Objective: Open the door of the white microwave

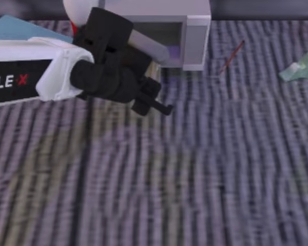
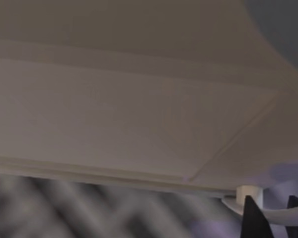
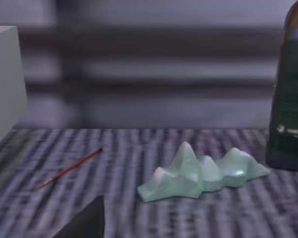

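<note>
In the left wrist view, the left gripper's 2 dark fingertips stand a narrow gap apart at the lower right of the frame, straddling the slim white handle of the flat white-framed door. From above, that gripper sits left of centre near the top, the door swung partly outward from the small boxy white microwave at the top edge. The right gripper's own fingers cannot be told.

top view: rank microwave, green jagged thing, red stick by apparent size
1. white microwave, though the left gripper and arm hide part of it, including the door.
2. pale green jagged piece, cut by the frame edge.
3. thin red stick, clearly smallest.
</note>
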Robot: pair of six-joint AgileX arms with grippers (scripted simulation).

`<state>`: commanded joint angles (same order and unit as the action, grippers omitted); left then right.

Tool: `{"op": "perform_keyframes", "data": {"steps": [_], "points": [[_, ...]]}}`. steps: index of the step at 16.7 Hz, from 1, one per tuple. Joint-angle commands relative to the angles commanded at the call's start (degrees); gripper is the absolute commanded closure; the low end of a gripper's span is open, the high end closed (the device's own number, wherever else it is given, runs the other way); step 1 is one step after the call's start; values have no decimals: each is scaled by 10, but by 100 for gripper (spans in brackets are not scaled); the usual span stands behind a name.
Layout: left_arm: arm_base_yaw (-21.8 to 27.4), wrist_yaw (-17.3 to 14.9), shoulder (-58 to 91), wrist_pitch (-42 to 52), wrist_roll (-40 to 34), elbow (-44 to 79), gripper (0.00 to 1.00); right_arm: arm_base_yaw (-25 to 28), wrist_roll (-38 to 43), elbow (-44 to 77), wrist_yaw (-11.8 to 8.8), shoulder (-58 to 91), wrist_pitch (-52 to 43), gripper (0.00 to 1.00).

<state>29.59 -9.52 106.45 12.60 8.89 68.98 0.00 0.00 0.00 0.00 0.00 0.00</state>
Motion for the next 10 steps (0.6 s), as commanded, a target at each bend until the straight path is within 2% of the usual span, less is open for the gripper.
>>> {"op": "perform_keyframes", "data": {"steps": [4,10], "points": [[0,0,0,0,0,0,100,0,0,0,0,0,0,0],[-10,-23,-8,4,25,-8,100,0,0,0,0,0,0,0]]}}
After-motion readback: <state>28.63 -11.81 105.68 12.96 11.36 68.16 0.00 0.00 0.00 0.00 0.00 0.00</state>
